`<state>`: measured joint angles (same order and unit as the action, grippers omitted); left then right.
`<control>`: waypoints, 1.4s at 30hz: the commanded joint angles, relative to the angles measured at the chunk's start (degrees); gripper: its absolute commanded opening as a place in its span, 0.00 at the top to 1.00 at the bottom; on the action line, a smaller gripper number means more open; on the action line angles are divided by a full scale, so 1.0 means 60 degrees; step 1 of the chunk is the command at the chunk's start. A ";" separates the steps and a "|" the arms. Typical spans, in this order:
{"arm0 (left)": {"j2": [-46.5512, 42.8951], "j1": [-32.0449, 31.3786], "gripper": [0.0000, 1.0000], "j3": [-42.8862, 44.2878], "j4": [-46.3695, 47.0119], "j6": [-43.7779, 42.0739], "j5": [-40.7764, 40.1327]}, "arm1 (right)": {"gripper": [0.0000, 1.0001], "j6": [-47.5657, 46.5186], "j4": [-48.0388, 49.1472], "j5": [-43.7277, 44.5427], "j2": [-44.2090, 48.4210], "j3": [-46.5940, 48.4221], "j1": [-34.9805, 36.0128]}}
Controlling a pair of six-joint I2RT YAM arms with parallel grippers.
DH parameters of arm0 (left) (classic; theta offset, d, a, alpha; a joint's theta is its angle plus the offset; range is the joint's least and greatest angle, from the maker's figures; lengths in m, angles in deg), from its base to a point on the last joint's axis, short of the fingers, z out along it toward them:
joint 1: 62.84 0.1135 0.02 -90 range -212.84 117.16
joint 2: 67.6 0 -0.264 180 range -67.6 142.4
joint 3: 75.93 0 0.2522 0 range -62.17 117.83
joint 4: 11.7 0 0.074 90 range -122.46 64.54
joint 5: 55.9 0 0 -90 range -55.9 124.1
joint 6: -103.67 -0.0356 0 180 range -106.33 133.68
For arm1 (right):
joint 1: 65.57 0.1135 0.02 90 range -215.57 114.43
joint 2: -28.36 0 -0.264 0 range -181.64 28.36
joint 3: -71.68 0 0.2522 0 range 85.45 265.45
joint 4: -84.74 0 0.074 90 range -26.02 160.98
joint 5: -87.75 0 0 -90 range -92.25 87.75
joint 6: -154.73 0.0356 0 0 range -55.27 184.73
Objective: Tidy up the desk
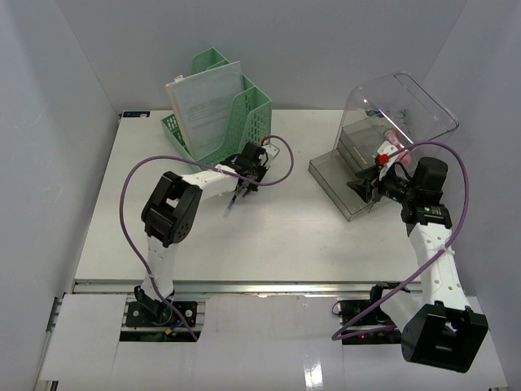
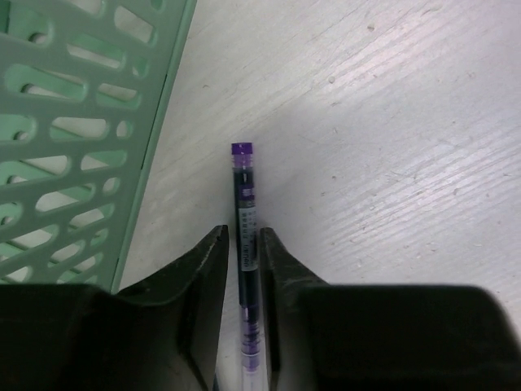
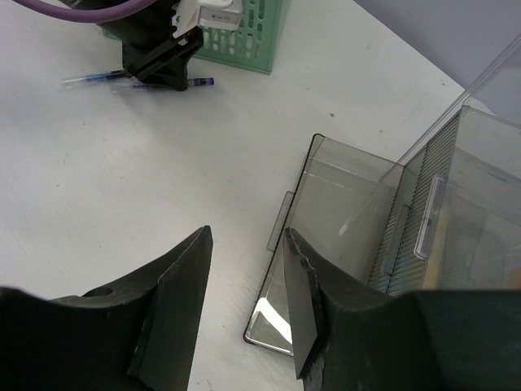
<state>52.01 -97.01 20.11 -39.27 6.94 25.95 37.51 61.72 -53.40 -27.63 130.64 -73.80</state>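
– Right beside the green rack point(image 2: 73, 122), a pen with a purple cap point(image 2: 244, 187) lies flat on the white desk point(image 2: 391, 163). The left gripper point(image 2: 242, 244) is down over it, one finger on each side. The fingers are a little apart. I see a thin gap, so it is not a squeeze yet.

– So grabbing the pen looks like the job now. How do you do it well?

– I think you close slowly and evenly, so the pen does not roll toward the rack. The fingers sit on the barrel, away from the cap, and that looks fine. Then lift straight up, so nothing bumps the rack's wall.

– And the right gripper point(image 3: 246, 236)?

– It is well apart from the rack, above the desk, near a clear plastic box point(image 3: 350, 212). Its fingers are spread, with nothing between them.

– Where does the desk go?

– It runs under the rack and out on every side of it.

– What is hard to see?

– The pen's back end hides under the left gripper. In the right wrist view a second pen point(image 3: 89, 79) seems to lie next to the first, a bit farther from the rack, but it is thin and small. Papers point(image 1: 203, 102) stand in the rack, and their words are too tiny to read. Something red point(image 1: 383, 155) shows by the box, and I cannot tell what it is.
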 commanded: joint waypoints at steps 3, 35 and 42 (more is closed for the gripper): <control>-0.0543 -0.0050 0.78 -0.0533 -0.0489 -0.0086 0.1240 | 0.53 -0.0033 0.0034 -0.0059 0.0000 0.0012 -0.0019; 0.1770 -0.1015 1.00 0.1080 0.9613 1.3344 0.5963 | 0.55 0.0784 0.0417 0.0774 0.0413 0.0018 -0.0525; 0.2953 -0.1352 0.85 0.3100 0.7590 1.3453 0.3986 | 0.55 0.0948 0.0605 0.0747 0.0559 -0.0075 -0.0693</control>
<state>70.95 -103.93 32.34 11.87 85.19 57.71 41.71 62.55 -49.00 -25.20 130.64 -77.26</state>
